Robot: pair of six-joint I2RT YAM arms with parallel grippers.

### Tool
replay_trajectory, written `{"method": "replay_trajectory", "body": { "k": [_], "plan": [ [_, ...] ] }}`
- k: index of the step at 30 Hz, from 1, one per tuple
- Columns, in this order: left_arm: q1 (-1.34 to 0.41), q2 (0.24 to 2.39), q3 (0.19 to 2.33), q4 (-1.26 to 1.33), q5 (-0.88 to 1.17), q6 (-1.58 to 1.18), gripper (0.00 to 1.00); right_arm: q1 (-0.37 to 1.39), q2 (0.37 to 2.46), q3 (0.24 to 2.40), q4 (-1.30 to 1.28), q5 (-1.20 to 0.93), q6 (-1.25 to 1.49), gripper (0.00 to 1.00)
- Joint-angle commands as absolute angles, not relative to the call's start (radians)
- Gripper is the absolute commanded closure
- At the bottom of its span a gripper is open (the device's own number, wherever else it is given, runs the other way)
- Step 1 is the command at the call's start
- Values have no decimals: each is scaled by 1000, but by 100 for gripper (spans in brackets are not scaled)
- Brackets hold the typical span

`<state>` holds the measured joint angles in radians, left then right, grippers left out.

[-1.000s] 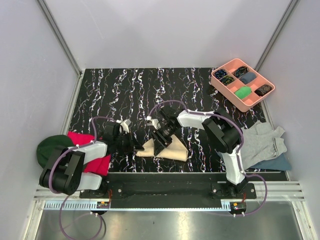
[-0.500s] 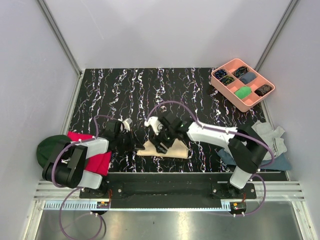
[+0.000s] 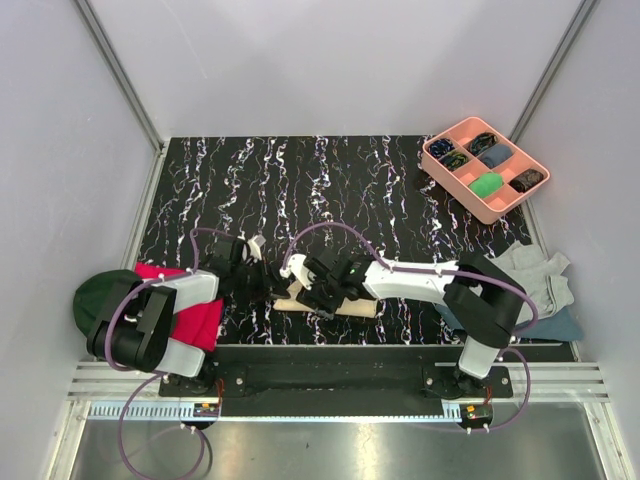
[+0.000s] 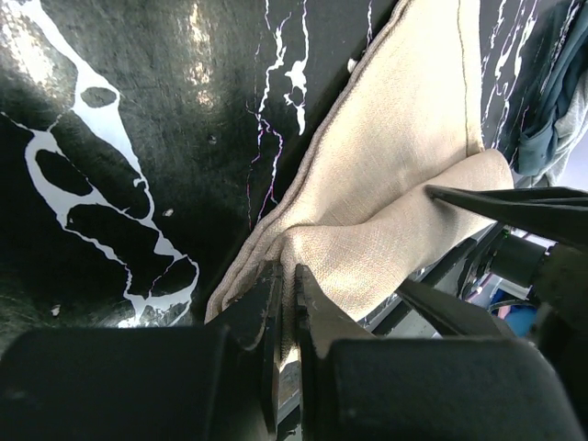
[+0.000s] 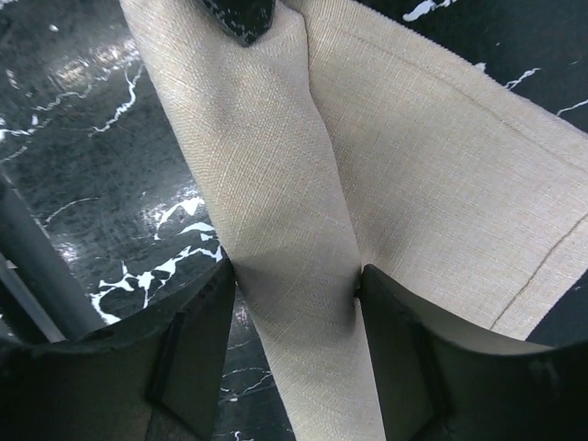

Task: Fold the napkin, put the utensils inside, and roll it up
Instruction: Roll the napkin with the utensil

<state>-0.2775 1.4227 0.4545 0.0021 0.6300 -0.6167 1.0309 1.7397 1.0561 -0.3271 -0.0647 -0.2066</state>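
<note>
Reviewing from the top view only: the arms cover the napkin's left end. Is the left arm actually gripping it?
Observer: Yes. The left wrist view shows the left fingers shut on a folded edge of the napkin.
Operator: And the right arm?
Observer: Its wrist view shows the right fingers on either side of a raised fold of the cloth, touching both sides.
Operator: Any utensils in there?
Observer: None shows in either wrist view.

Free passage over bare tabletop behind napkin. Crowded left by red cloth, right by grey cloths.
</note>
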Motion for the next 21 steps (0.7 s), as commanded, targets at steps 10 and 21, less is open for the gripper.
{"method": "replay_trajectory", "body": {
  "k": [10,21],
  "plan": [
    [-279,1414,499,-32,598,-571,83,1040,1854,1078,-340,-67,-232,58],
    [-247,1191,473,-97,453,-577,48,948,1914,1157,-445,-415,-199,67]
  ]
}}
